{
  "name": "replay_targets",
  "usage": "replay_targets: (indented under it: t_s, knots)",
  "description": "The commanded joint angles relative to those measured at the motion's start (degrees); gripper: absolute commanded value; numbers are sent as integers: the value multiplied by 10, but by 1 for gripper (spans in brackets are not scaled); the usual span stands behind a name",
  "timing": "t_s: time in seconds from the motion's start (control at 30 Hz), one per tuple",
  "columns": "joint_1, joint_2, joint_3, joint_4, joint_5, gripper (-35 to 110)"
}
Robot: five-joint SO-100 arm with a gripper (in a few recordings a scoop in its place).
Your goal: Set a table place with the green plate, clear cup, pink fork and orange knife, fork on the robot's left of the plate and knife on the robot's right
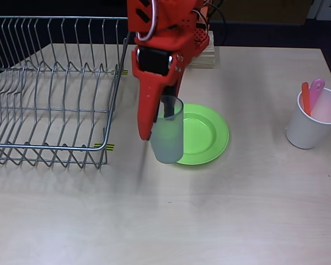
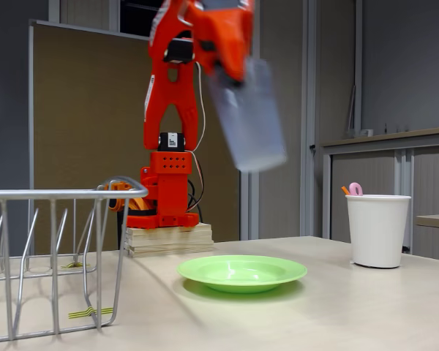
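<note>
One gripper (image 1: 164, 110) pinched the clear cup (image 1: 168, 131) by its rim, high above the green plate (image 1: 201, 134), so it could be carried to its spot.

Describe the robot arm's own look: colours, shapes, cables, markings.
The arm is glossy red-orange plastic with black motor blocks bearing small white labels. Dark cables loop beside its base and a pale cable loops near the wrist. It stands on a stack of pale wooden boards. The gripper tapers into long red-orange jaws.
</note>
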Motion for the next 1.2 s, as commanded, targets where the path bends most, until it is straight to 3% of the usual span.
replay_targets:
  t_s: [0.0,0.47,0.9,1.17]
  knots:
    - [-43,-66,-60,-11,42,29]
    - [-76,-237,-136,-25,105,31]
    - [-70,-269,-133,-16,120,33]
    - [-73,-271,-120,1,131,42]
